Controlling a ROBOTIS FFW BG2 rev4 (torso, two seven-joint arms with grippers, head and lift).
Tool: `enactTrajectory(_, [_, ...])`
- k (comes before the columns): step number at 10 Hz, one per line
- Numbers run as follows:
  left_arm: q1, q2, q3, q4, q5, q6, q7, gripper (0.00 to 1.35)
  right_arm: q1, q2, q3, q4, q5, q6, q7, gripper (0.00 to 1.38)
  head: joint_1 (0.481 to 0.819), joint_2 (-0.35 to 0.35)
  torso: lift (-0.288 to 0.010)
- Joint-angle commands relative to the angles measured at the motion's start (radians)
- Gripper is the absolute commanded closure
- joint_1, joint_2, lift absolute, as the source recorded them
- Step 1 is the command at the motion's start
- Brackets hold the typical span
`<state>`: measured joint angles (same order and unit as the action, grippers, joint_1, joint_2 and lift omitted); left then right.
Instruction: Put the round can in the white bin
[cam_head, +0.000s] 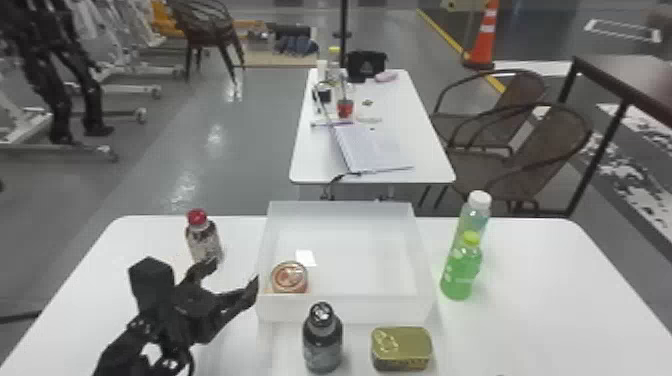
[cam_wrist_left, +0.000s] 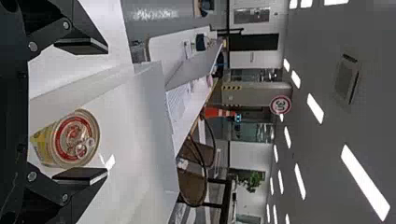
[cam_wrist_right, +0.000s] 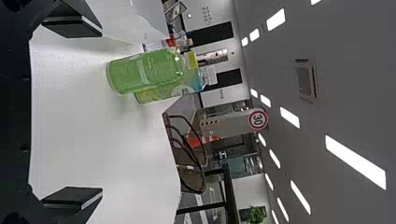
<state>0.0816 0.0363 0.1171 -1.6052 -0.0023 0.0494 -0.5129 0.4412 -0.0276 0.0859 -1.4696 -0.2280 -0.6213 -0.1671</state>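
Left claw is released, its two black fingers well apart with nothing gripped, held over the table just outside the left side of the white bin. Round can is inside that bin, upright in its near left corner; the left wrist view shows its silver-rimmed lid with a red ring of print, a pull tab, and a yellow label round its side, the lettering too blurred to make out. Right claw is released too, its fingers spread wide and holding nothing, with the table and the green bottles out ahead of it. On the table left of the bin stands a red-capped bottle with a dark and pale patterned label; one fingertip of the left claw overlaps its base in the head view, and whether they touch I cannot tell. On the near side of the bin are a dark bottle, with a pale mark on its cap, and to its right a gold tin, its side printed too small to make out. Right of the bin, a yellow-capped green bottle with pale marks stands before a white-capped bottle. Farther off, an open notebook lies on another table, and both wrist views show a round sign with dark figures inside a red ring.
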Motion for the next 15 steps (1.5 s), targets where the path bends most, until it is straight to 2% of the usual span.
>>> enactTrajectory(1, [0.090,-0.018,0.026,-0.090,-0.001,-0.036,0.016,0.35,0.001,0.000,0.000,0.000,-0.001,0.000,0.000,0.10,0.549,0.000,-0.100])
enactTrajectory(3, [0.217,-0.039,0.015,-0.168,0.019,-0.078,0.099,0.35,0.001,-0.002,0.000,0.000,-0.002,-0.002,0.000,0.10,0.549,0.000,-0.100])
enactTrajectory(5, [0.339,-0.039,0.019,-0.191,0.064,-0.158,0.228,0.35,0.013,-0.002,0.000,0.000,-0.008,-0.011,0.000,0.10,0.549,0.000,-0.100])
enactTrajectory(10, [0.484,-0.039,0.010,-0.206,0.044,-0.266,0.356,0.35,0.027,-0.015,0.000,0.002,-0.017,-0.031,0.000,0.10,0.549,0.000,-0.100])
enactTrajectory(13, [0.535,-0.039,-0.004,-0.205,0.034,-0.319,0.456,0.35,0.034,-0.011,0.000,0.002,-0.017,-0.031,0.000,0.10,0.549,0.000,-0.100])
enactTrajectory(15, [0.538,-0.039,-0.008,-0.205,0.034,-0.333,0.458,0.35,0.042,-0.011,0.000,0.000,-0.017,-0.031,0.000,0.10,0.549,0.000,-0.100])
